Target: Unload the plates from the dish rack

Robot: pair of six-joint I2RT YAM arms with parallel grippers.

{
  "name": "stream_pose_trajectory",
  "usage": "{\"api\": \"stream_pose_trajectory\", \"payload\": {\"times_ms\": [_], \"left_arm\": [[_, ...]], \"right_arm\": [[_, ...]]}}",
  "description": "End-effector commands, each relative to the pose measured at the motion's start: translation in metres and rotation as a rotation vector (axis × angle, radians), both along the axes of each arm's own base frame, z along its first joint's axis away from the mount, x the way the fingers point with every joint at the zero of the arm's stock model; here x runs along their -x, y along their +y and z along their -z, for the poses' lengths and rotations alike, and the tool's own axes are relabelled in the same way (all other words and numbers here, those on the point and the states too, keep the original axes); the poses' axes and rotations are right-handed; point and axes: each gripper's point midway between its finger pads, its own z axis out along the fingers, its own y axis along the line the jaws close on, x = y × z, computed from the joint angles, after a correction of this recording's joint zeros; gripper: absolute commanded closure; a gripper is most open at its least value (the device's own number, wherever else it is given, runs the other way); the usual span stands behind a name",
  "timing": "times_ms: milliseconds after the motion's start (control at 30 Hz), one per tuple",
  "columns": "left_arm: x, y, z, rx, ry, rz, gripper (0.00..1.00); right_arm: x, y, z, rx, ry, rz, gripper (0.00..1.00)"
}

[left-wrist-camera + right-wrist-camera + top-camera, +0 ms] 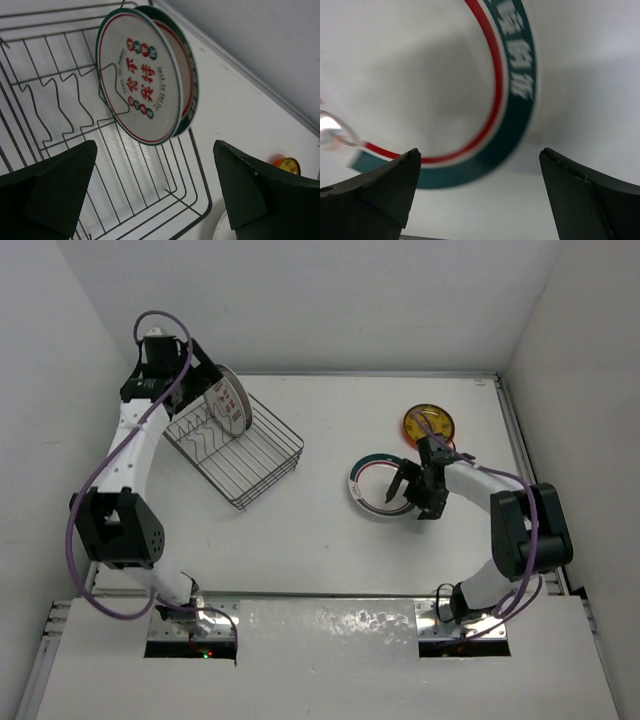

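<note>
The dark wire dish rack [268,458] stands at the back left. Two white plates [228,402] with green-and-red rims stand upright in its far end; in the left wrist view the front one [137,75] shows red and green characters. My left gripper [207,380] hovers open just above and left of them, its jaws [155,187] wide over the rack's wires [207,200]. A third banded plate [375,485] lies flat on the table. My right gripper [407,497] stands open over its near right rim [512,100], holding nothing. A small orange plate [428,424] lies behind it.
White walls close in the table at the back and on both sides. The right arm's forearm [480,480] stretches along the table's right side. From the left wrist view the orange plate [286,164] shows beyond the rack's corner.
</note>
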Motion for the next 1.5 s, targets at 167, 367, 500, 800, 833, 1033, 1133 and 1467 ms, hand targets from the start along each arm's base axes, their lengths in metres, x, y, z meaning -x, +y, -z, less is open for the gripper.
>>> {"api": "stream_pose_trajectory", "payload": {"times_ms": [167, 367, 500, 800, 833, 1033, 1133, 1467], "left_arm": [[-0.036, -0.001, -0.021, 0.168, -0.078, 0.003, 0.05], [-0.058, -0.002, -0.009, 0.207, -0.084, 0.021, 0.19], [-0.066, 0.0, 0.009, 0.213, -0.042, 0.006, 0.29], [-0.083, -0.006, 0.046, 0.254, -0.009, 0.021, 0.44], [-0.084, -0.006, 0.048, 0.258, -0.007, 0.019, 0.49], [-0.081, 0.0, 0.063, 0.242, 0.024, -0.012, 0.6], [-0.083, -0.002, 0.071, 0.246, 0.037, -0.001, 0.58], [-0.094, -0.009, 0.089, 0.274, 0.053, 0.027, 0.59]], "right_arm": [[0.028, -0.051, -0.092, 0.28, -0.1, -0.041, 0.01], [0.029, -0.037, -0.112, 0.206, -0.144, -0.107, 0.01], [0.034, -0.035, -0.106, 0.19, -0.136, -0.103, 0.01], [0.025, -0.032, -0.114, 0.182, -0.151, -0.114, 0.01], [0.024, -0.031, -0.115, 0.179, -0.151, -0.116, 0.01], [0.021, -0.03, -0.116, 0.173, -0.151, -0.114, 0.01], [0.02, -0.028, -0.116, 0.163, -0.153, -0.114, 0.01], [0.016, -0.028, -0.12, 0.165, -0.163, -0.112, 0.01]]}}
